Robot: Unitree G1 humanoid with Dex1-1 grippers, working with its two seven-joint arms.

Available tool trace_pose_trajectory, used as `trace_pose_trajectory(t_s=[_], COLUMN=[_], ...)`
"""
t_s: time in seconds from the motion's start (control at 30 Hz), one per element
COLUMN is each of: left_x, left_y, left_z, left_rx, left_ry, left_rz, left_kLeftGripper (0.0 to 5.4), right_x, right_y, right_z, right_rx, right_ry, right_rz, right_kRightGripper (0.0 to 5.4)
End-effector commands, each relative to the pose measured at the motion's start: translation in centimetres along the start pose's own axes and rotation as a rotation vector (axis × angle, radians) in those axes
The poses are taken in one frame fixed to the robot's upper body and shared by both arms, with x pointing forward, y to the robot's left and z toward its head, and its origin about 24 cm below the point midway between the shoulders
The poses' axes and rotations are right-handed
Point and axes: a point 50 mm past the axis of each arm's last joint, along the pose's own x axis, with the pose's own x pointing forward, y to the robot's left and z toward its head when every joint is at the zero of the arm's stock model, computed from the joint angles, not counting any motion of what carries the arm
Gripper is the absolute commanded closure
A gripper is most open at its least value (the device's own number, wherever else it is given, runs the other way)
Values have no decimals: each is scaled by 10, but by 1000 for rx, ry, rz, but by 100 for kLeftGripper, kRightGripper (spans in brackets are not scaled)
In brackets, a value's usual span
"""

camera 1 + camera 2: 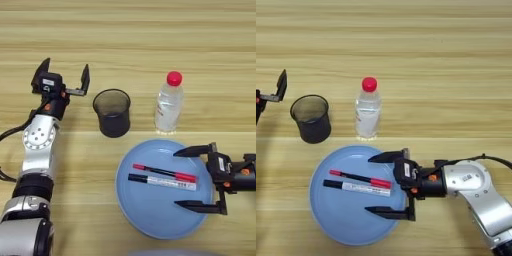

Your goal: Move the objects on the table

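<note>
- The right end effector (189, 178) hovered over the right part of the round light-blue plate (145, 215), its two black fingers spread wide and holding nothing.
- One finger (387, 157) reached over the plate's upper right rim, the other (387, 212) over its lower right part; the right ends of the two slim markers (162, 178) on the plate lay between them, seemingly untouched.
- The clear plastic bottle with a red cap (168, 102) stood upright on the wooden tabletop (150, 40) just above the plate.
- The dark translucent cup (112, 112) stood upright above the plate's left edge.
- The left end effector (64, 75), wide open and empty, sat well above and left of the plate.
</note>
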Motion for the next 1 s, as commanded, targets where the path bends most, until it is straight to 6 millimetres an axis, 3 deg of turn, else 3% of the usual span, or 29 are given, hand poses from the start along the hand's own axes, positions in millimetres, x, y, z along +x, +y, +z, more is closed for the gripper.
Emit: trace_pose_trajectory(t_s=[0.03,1.0], left_x=[0,2], left_y=[3,1], left_z=[0,0], left_rx=[14,13], left_ry=[6,5], left_rz=[-9,-9], left_kLeftGripper=[0,0], right_x=[0,3], right_y=[0,2], right_z=[-4,-18], right_rx=[-15,-21], right_ry=[32,139], right_rz=[12,75], right_kRightGripper=[3,3])
